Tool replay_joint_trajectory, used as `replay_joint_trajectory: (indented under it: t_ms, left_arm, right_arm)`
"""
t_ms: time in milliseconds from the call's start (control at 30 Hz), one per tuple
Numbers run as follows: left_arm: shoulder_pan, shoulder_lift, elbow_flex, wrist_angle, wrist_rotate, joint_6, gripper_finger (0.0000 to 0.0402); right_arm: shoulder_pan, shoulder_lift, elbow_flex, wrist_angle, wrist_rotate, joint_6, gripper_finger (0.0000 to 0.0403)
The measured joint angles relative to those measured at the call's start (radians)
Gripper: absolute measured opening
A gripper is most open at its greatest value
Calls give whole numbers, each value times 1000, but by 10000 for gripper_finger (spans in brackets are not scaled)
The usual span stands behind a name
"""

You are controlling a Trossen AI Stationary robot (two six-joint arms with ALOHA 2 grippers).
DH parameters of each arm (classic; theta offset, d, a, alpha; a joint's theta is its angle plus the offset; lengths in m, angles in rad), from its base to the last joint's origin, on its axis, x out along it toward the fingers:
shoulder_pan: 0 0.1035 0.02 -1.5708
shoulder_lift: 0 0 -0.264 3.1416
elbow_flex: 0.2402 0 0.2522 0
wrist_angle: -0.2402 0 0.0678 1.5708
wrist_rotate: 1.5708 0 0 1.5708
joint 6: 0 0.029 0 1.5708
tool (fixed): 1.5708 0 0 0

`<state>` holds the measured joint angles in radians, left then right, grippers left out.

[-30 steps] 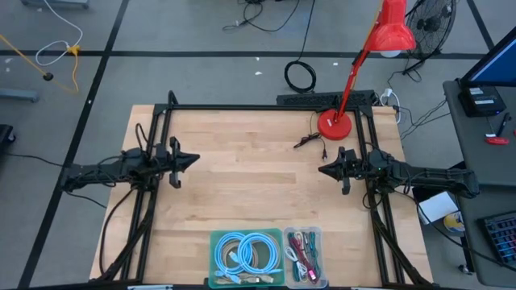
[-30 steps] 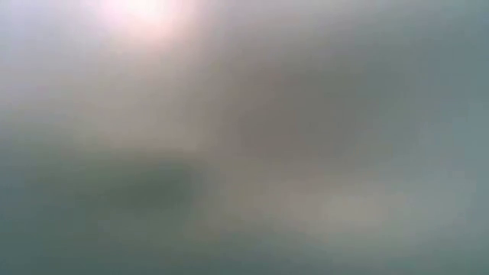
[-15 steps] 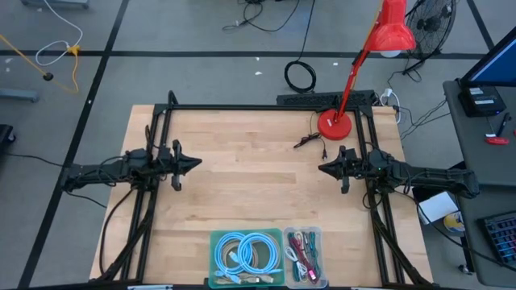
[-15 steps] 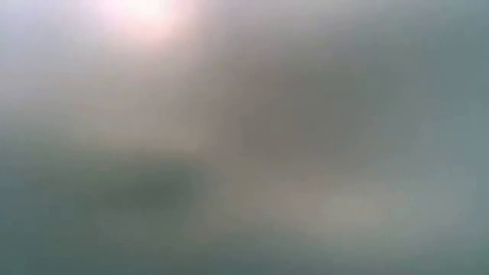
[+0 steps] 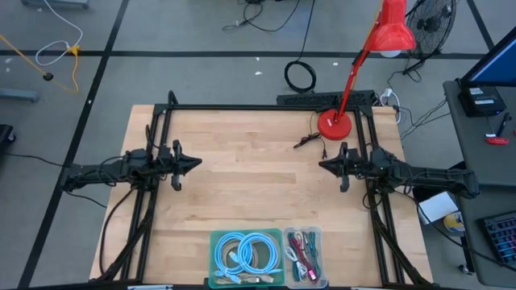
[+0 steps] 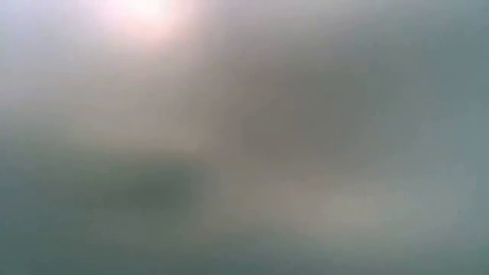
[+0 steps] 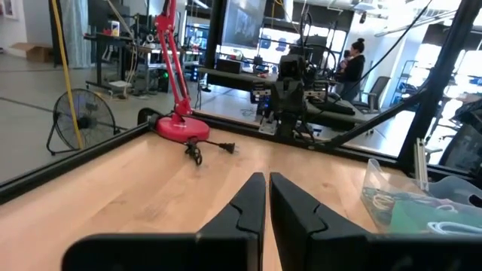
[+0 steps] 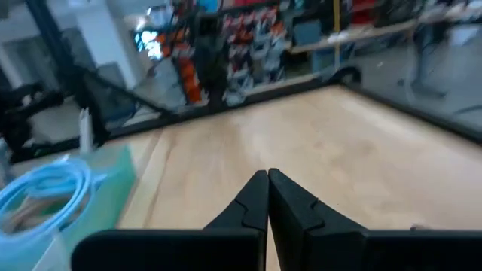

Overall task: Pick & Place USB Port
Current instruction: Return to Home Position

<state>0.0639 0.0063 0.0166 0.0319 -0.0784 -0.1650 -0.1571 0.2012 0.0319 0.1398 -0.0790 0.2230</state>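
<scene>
Here left end effector [image 5: 196,163], right end effector [image 5: 322,167], each closed tight, bare table [image 5: 250,189] between.

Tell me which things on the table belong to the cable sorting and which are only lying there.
Job: green bin holding blue cables; white transparent bin holding mixed cables; left pincer and right pincer, shut, at the table's sides.
Lying about: red lamp; small black cable beside its base.

grey floor [image 5: 201,32] with dark lines, a coiled black cable [image 5: 301,76], a fan [image 5: 428,24], a red desk lamp [image 5: 393,34]
</scene>
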Motion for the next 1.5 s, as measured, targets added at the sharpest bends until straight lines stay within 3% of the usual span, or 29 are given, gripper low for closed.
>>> replay_joint_trajectory:
  t_ms: [167, 367, 600, 1500]
  left_arm:
    - [0, 0, 0, 1, 0, 0, 15]
    - [0, 0, 0, 1, -1, 0, 2]
    - [0, 0, 0, 2, -1, 0, 23]
    - [0, 0, 0, 2, -2, 1, 26]
  right_arm:
    - [0, 0, 0, 88, 83, -1, 0]
    - [0, 0, 0, 65, 76, -25, 0]
    - [2, 0, 0, -85, 74, -27, 0]
    - [2, 0, 0, -88, 75, -79, 0]
